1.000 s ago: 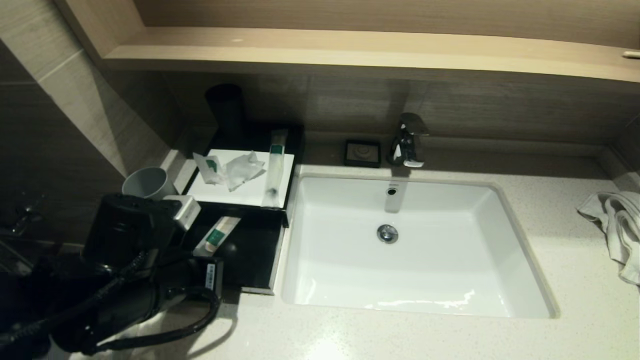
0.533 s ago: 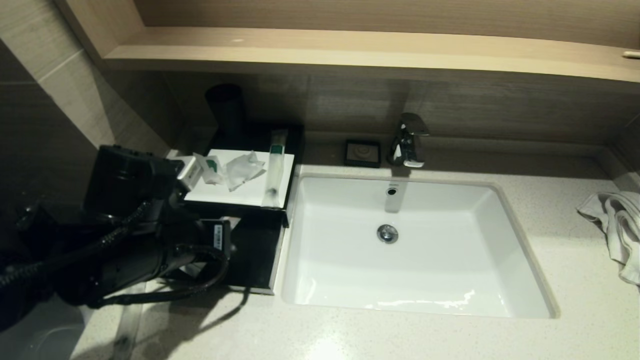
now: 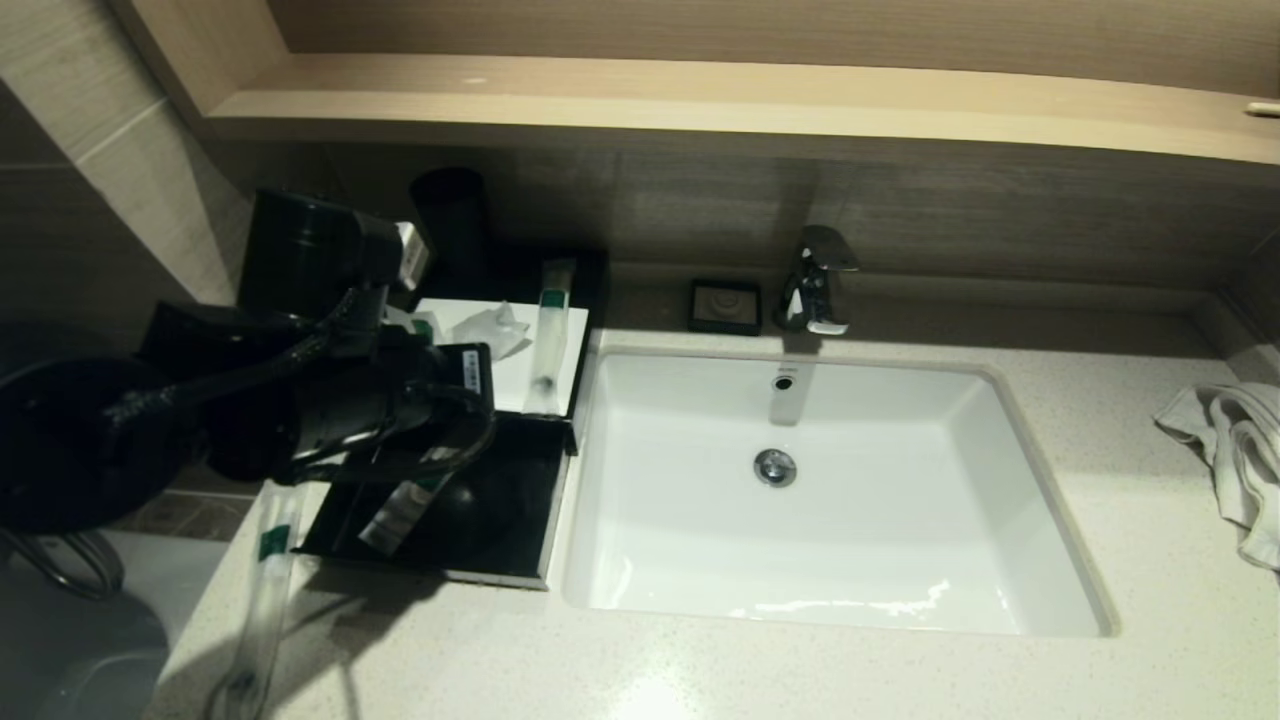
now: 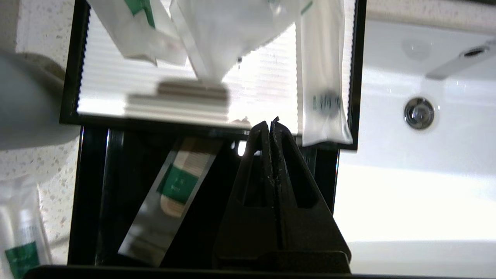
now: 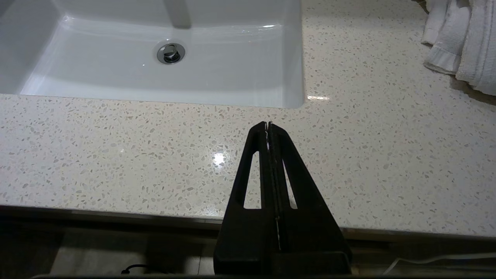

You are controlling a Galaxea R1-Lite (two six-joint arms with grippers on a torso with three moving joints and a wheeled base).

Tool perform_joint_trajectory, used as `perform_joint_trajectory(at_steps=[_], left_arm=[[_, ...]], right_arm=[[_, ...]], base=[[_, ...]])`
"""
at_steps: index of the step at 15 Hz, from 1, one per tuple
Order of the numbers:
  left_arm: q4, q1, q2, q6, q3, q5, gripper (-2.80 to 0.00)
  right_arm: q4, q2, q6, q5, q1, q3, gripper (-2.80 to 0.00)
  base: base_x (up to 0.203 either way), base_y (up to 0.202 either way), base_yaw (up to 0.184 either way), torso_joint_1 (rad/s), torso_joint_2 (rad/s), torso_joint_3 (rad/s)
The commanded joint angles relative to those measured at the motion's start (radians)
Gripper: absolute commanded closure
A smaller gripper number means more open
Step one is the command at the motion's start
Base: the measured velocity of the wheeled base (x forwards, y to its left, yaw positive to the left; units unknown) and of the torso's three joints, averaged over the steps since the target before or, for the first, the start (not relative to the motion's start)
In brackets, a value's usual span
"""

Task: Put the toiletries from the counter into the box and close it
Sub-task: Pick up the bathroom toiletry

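Observation:
The black box has a white top panel (image 3: pixel 505 385) and stands left of the basin, with its drawer (image 3: pixel 500 510) pulled out. One green-banded packet (image 3: pixel 400 510) (image 4: pixel 170 197) lies in the drawer. Another long packet (image 3: pixel 262 570) lies on the counter (image 3: pixel 700 670) at the front left. On the top panel rest white sachets (image 3: pixel 490 332) (image 4: pixel 217 35) and a long clear packet (image 3: pixel 548 335) (image 4: pixel 323 77). My left gripper (image 4: pixel 270 124) is shut and empty, held above the drawer's back edge. My right gripper (image 5: pixel 267 124) is shut and empty over the counter's front edge.
White basin (image 3: pixel 830 500) with a chrome faucet (image 3: pixel 815 280) fills the middle. A small black soap dish (image 3: pixel 725 305) sits behind it, a black cylinder (image 3: pixel 450 215) behind the box. A white towel (image 3: pixel 1225 450) lies at the far right. The grey cup (image 4: pixel 23 104) stands left of the box.
My left arm has risen and swung toward the back, over the box. The long packet on the front-left counter and the one in the drawer now show.

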Motion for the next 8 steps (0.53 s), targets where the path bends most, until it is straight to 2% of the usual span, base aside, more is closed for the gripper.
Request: perform_joint_trajectory(at_steps=[1, 6, 8], left_arm=[[-0.004, 0.015, 0.088, -0.002, -0.070, 0.006, 0.00], [-0.053, 0.019, 0.165, 0.002, -0.126, 0.069, 0.00], [-0.055, 0.021, 0.177, 0.000, -0.136, 0.071, 0.00]], right_arm=[[0.000, 0.000, 0.000, 0.001, 0.000, 0.000, 0.00], [0.000, 0.000, 0.000, 0.001, 0.000, 0.000, 0.00], [0.000, 0.000, 0.000, 0.001, 0.000, 0.000, 0.00]], base=[[0.000, 0.000, 0.000, 0.000, 0.00, 0.000], [0.000, 0.000, 0.000, 0.000, 0.00, 0.000], [0.000, 0.000, 0.000, 0.000, 0.00, 0.000]])
